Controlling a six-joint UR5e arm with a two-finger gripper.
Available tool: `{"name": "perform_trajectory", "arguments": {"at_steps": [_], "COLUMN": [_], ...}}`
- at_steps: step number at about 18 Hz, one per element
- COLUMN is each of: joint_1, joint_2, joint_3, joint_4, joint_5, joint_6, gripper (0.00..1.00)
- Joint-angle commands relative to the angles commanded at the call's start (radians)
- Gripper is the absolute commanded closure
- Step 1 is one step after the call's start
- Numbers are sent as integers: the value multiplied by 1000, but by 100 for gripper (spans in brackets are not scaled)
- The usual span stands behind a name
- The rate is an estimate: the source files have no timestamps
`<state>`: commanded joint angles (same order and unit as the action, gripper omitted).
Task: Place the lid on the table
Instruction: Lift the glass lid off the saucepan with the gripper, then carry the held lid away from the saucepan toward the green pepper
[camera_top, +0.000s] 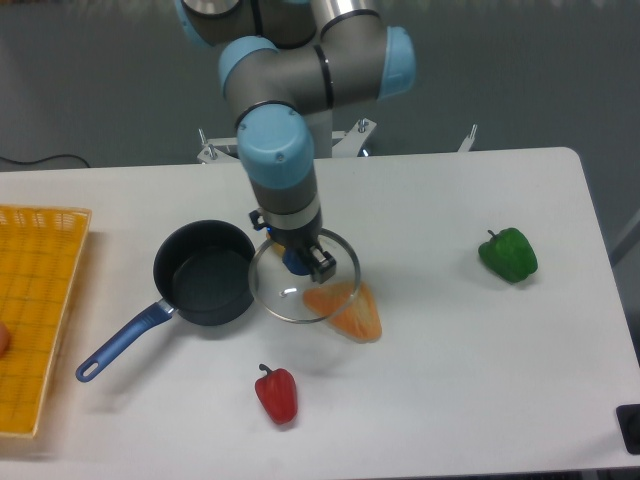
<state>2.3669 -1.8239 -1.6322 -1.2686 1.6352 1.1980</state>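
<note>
Fingers (320, 262) of the gripper (300, 260) close on the small blue knob of the lid (303, 276), grasping it from above. The lid, a clear glass disc with a thin metal rim, hangs directly beneath the fingers and appears slightly tilted; its lower edge is clear of the table (450, 330). Just to the left of the fingers sits the dark blue saucepan (205, 272), open and uncovered, its blue handle running down and to the left, away from the fingers. The lid's left edge overlaps or meets the saucepan's right rim. Immediately below and to the right of the fingers lies an orange wedge-shaped object (348, 310), partly seen through the glass. Further below the fingers, slightly left, rests a red pepper (277, 393). Well to the right of the fingers lies a green pepper (508, 255). Far to the left, at the table's edge, stands an orange-yellow gridded tray (35, 310).
</note>
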Motion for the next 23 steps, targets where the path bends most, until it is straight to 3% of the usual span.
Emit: {"name": "perform_trajectory", "arguments": {"at_steps": [4, 14, 20, 23], "joint_1": [25, 167, 241, 268], "joint_2": [-15, -63, -144, -170], "joint_3": [0, 18, 26, 32], "joint_4": [9, 18, 101, 107], "joint_5": [5, 12, 12, 12], "joint_6": [8, 207, 305, 321], "gripper": [42, 42, 42, 42]}}
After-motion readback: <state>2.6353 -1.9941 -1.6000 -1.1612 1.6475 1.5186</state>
